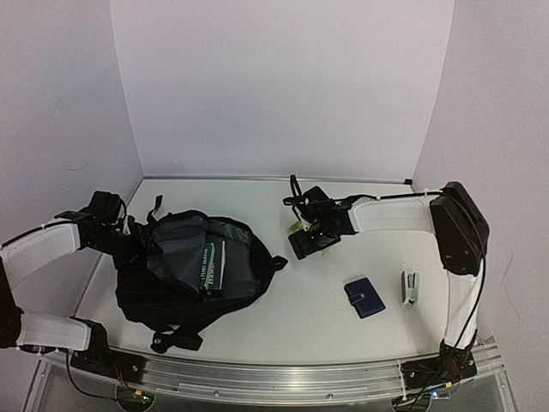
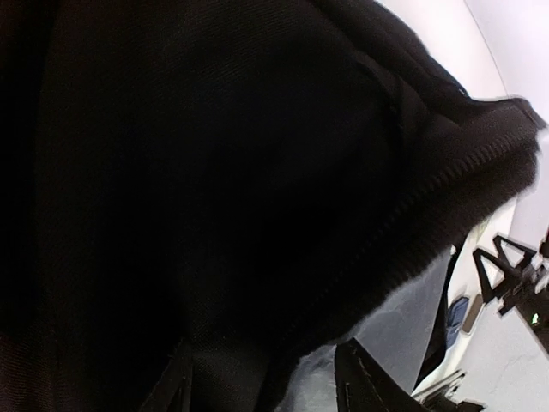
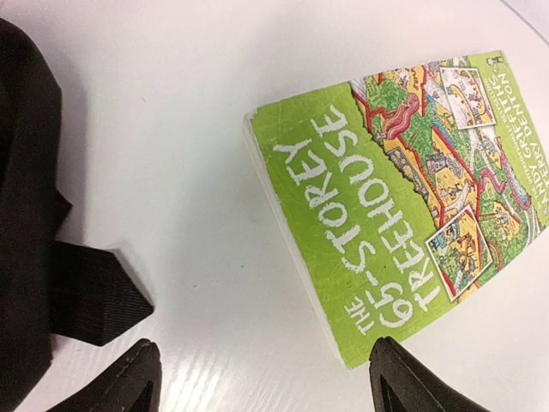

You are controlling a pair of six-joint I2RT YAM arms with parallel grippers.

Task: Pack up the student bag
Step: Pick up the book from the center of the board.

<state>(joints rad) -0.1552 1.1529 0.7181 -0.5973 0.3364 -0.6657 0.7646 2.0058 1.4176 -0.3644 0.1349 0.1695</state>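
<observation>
The student bag is a big black backpack lying at the left, its top gaping to show grey lining and a dark green book inside. My left gripper is at the bag's left rim. In the left wrist view black bag fabric fills the frame, and the left gripper is open with the rim lying between its spread fingers. My right gripper hovers open over a bright green paperback lying flat on the table. The book's near corner lies just inside the right finger of that gripper.
A small dark-blue wallet and a grey stapler lie on the white table at the front right. A black bag strap reaches toward the right gripper's left finger. White walls enclose the table on three sides.
</observation>
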